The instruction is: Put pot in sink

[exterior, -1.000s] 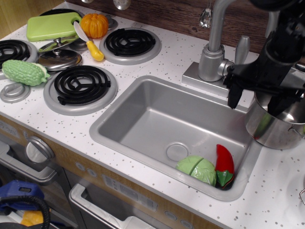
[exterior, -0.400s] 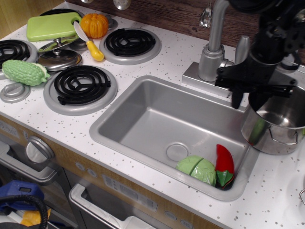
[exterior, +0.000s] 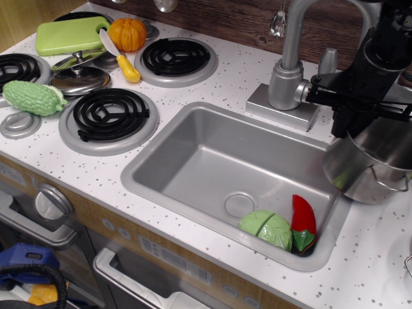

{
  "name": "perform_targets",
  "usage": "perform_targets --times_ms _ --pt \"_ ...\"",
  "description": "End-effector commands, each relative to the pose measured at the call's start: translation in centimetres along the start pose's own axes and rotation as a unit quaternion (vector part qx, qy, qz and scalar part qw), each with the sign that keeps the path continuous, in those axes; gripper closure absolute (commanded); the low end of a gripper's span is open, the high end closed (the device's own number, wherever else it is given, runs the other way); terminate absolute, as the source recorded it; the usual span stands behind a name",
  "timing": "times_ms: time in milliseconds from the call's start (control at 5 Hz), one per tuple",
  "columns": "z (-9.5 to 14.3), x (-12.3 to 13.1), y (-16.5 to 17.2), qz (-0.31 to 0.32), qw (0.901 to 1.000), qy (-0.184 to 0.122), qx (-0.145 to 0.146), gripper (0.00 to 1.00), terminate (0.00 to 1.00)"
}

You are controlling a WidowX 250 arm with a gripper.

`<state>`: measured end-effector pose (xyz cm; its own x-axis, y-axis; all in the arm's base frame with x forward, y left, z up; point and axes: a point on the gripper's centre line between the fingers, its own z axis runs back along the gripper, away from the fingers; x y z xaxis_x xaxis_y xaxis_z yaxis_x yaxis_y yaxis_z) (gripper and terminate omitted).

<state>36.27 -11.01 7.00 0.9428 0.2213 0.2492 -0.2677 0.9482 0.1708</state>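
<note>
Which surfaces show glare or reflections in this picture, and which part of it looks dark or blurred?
In the observation.image view, the pot mirrors its surroundings in its shiny side; the sink shows only soft, matte highlights; the gripper is a dark, slightly blurred mass, its fingers indistinct.

A white speckled countertop (exterior: 212, 84) ran beneath a dark wood-grain back wall (exterior: 232, 19). Below the front edge sat a tan panel (exterior: 84, 212) with grey knobs (exterior: 48, 199) and what seemed oven-door handles (exterior: 38, 232).
</note>
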Motion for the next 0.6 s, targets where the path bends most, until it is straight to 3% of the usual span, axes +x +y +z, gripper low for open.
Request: perform_targets --times_ms 0,200,400 --pt "4.1 1.2 4.4 -0.054 0.9977 -0.031 0.028 1.00 0.00" --pt "3.7 0.6 7.3 -0.103 0.9913 -0.054 0.061 1.00 0.00" --pt "1.8 -0.1 10.4 -0.158 0.9826 -0.079 0.058 1.00 0.00"
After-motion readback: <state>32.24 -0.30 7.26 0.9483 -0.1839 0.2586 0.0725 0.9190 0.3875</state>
